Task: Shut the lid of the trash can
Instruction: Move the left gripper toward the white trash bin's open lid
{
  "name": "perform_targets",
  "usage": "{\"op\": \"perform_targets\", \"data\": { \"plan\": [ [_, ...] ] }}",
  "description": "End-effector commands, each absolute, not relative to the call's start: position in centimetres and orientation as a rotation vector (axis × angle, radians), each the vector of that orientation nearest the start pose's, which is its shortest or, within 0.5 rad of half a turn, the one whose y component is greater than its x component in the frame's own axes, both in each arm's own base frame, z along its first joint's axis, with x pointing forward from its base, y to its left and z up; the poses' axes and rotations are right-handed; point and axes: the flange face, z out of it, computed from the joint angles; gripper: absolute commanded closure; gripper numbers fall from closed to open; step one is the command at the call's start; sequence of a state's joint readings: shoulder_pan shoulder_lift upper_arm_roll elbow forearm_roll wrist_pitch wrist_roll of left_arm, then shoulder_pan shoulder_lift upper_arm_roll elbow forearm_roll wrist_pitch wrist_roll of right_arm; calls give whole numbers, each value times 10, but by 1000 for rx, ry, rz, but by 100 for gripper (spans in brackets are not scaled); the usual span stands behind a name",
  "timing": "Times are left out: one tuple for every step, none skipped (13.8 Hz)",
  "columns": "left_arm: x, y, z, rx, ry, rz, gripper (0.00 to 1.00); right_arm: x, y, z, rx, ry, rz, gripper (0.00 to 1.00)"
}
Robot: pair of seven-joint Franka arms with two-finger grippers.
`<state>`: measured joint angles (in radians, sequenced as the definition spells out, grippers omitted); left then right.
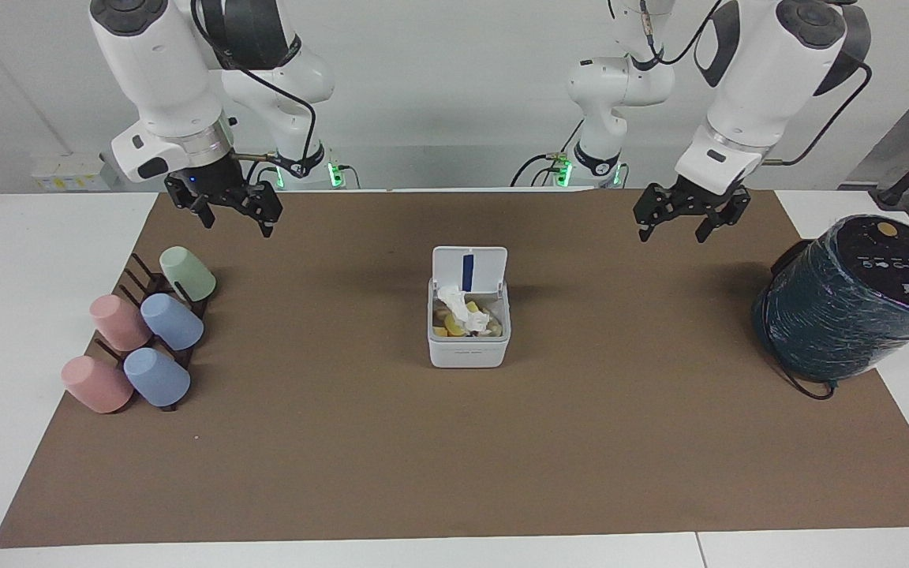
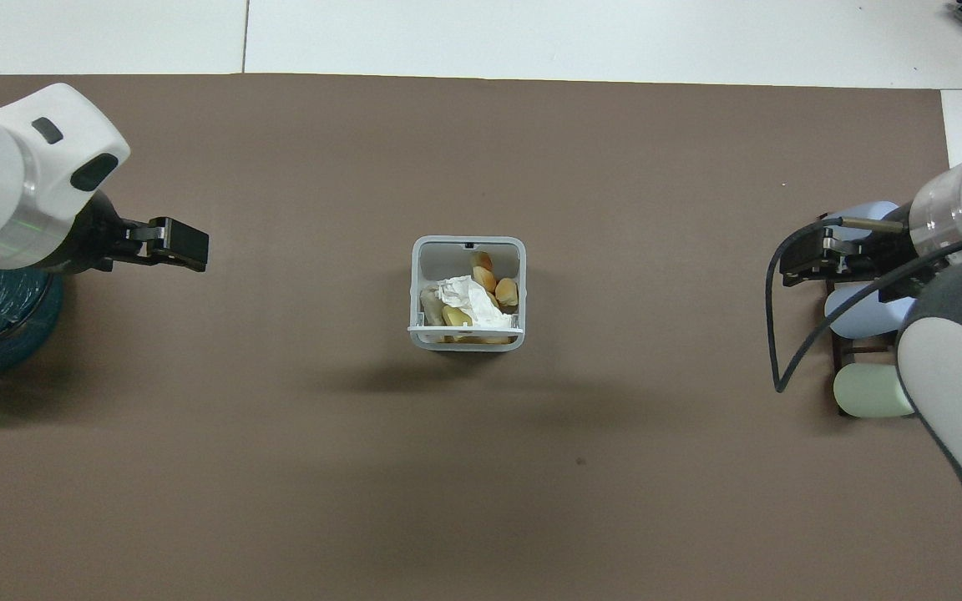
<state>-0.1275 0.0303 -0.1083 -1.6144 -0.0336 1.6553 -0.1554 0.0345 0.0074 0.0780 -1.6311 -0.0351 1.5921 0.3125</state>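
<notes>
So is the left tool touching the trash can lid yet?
Apart. In the facing view the left tool hangs open over bare mat, well toward the left arm's end from the lid, which stands upright on the trash can.

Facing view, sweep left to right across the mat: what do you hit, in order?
Rack of cups → right gripper, up in the air, waiting → trash can with its lid standing open → left gripper, jaws open, over bare mat → dark teal wrapped cylinder.
</notes>
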Motion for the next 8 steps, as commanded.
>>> {"op": "perform_targets", "data": {
  "plan": [
    [534,-149,589,-3197,117,-4,0,548,55,594,-3173,292,50,0],
    [532,-151,587,-3203,121,5,0,548,55,594,-3173,295,50,0],
    [532,-152,586,-3203,123,6,0,548,55,594,-3173,292,50,0],
    [531,-152,587,-3203,123,6,0,548,55,594,-3173,292,50,0],
    [531,-152,587,-3204,126,4,0,548,55,594,-3173,292,50,0],
    [532,-152,587,-3209,127,3,0,547,55,595,-3171,292,48,0],
    [532,-154,587,-3229,119,5,0,548,55,594,-3173,292,50,0],
    [531,-156,588,-3246,114,11,8,548,55,594,-3171,292,51,0]
  ]
}}
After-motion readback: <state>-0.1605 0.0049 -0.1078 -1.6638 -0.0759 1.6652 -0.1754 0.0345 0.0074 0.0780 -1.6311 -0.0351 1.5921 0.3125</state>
